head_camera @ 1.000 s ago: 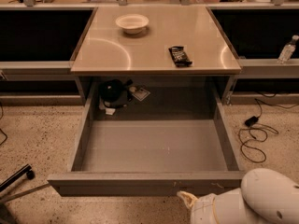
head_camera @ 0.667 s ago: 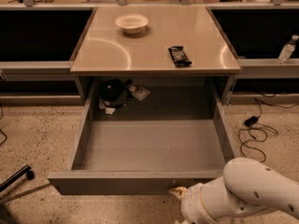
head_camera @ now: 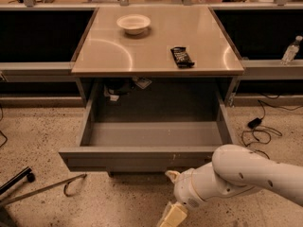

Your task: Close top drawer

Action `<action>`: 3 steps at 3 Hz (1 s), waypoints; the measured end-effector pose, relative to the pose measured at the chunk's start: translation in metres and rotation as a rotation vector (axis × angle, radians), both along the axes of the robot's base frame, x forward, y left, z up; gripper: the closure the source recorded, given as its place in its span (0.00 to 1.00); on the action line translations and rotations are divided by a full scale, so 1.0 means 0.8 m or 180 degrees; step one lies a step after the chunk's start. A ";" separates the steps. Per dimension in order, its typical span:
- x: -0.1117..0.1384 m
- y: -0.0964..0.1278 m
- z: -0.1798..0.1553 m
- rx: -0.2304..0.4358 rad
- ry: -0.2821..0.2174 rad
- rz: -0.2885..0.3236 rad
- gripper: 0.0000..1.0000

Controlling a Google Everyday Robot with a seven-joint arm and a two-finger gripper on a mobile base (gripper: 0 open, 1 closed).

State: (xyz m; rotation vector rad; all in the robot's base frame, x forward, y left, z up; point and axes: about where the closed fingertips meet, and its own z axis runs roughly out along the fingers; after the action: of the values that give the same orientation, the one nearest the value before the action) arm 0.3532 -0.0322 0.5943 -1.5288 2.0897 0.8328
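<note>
The top drawer (head_camera: 142, 159) is a wide grey metal drawer that stands pulled out from under the tabletop (head_camera: 156, 51). Its plain front panel faces me and its grey inside holds a few things at the back left. My gripper (head_camera: 172, 176) is at the end of the white arm (head_camera: 236, 174), which reaches in from the lower right. The gripper sits just below and in front of the front panel, right of its middle, close to it or touching it.
A white bowl (head_camera: 134, 23) and a dark snack bar (head_camera: 182, 56) lie on the tabletop. A dark object (head_camera: 116, 86) and a white scrap (head_camera: 142, 82) sit inside the drawer, at its back left. Cables (head_camera: 258, 126) lie on the floor at right, and a chair leg (head_camera: 19, 179) at left.
The arm has swung left and down toward the front panel. The drawer's front now stands nearer the cabinet than before, so less of its inside shows.
</note>
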 end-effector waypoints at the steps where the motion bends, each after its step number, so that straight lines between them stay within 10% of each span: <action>1: 0.000 0.000 0.000 0.0000 -0.0001 0.0000 0.00; 3: 0.052 0.005 0.009 0.0055 -0.0131 -0.0034 0.00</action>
State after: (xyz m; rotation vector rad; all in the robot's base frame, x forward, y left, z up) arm 0.3947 -0.0280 0.6016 -1.5117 2.0545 0.8068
